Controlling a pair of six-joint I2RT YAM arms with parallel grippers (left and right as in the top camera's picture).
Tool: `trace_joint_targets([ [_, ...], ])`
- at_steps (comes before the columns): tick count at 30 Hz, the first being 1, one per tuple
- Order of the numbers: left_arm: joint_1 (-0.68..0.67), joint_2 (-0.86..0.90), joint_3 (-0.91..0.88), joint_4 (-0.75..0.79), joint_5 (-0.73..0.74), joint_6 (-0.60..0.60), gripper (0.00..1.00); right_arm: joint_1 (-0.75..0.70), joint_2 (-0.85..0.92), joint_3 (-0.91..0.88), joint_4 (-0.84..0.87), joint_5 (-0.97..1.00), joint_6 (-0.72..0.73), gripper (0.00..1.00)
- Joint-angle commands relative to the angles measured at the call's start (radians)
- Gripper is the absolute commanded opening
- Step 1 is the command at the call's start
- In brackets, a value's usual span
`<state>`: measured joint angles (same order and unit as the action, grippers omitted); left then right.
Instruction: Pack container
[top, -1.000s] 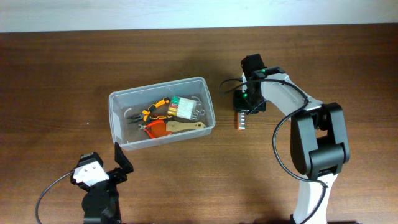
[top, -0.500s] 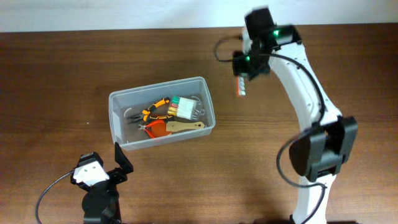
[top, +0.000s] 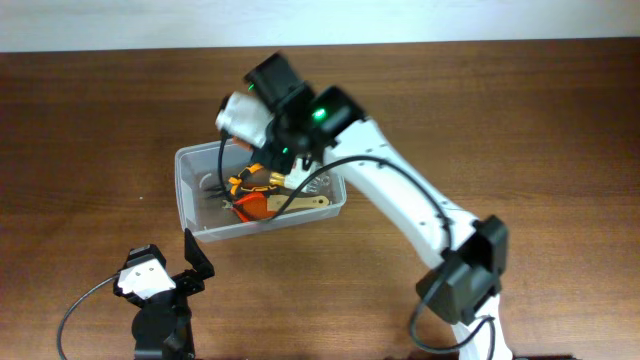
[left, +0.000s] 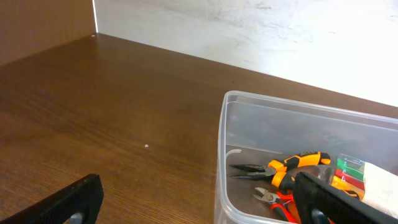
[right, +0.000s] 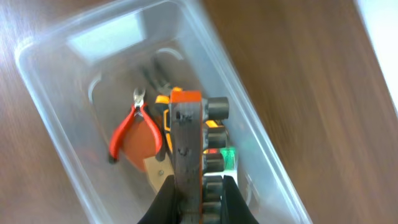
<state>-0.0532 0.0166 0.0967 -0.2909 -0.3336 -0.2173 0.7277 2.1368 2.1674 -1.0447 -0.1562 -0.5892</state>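
The container (top: 186, 190), a large clear plastic bin, sits left of centre on the table and holds several hand tools. It also shows in the left wrist view (left: 273, 102) and the right wrist view (right: 43, 74). My right gripper (right: 196, 186) is shut on a dark socket rail with an orange end (right: 185, 130) and holds it above the bin's inside. In the overhead view the right gripper (top: 284, 145) hangs over the bin's far side and hides the rail. My left gripper (top: 196, 256) is open and empty near the front edge, just in front of the bin (left: 196, 208).
In the bin lie orange-and-black pliers (top: 250, 178), red-handled cutters (right: 132, 129), a wooden-handled tool (top: 305, 203) and a small box with colourful contents (left: 348, 169). The right arm reaches across the table from the front right. A pale wall runs along the back.
My right gripper lifted the socket rail from the table right of the bin and carried it left, and it now hangs over the bin. The left arm has not moved.
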Motion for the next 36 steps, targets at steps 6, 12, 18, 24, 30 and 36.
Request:
trace_joint_targets([
  [6, -0.004, -0.005, -0.004, -0.001, -0.004, 0.009, 0.99, 0.017, 0.159, -0.105, 0.172, -0.067, -0.557, 0.04],
  [12, -0.004, -0.005, -0.004, -0.001, -0.004, 0.009, 0.99, 0.018, 0.171, -0.101, 0.259, -0.06, -0.42, 0.98],
  [18, -0.004, -0.005, -0.004, -0.001, -0.004, 0.009, 0.99, -0.002, 0.084, -0.014, 0.165, 0.108, 0.089, 0.98],
  [24, -0.004, -0.005, -0.004, -0.001, -0.004, 0.009, 0.99, -0.069, -0.069, 0.123, -0.124, 0.169, 0.232, 0.98],
  [30, -0.004, -0.005, -0.004, -0.001, -0.004, 0.009, 0.99, -0.161, -0.268, 0.202, -0.323, 0.168, 0.232, 0.98],
  [36, -0.004, -0.005, -0.004, -0.001, -0.003, 0.009, 0.99, -0.214, -0.457, 0.202, -0.458, 0.16, 0.232, 0.98],
])
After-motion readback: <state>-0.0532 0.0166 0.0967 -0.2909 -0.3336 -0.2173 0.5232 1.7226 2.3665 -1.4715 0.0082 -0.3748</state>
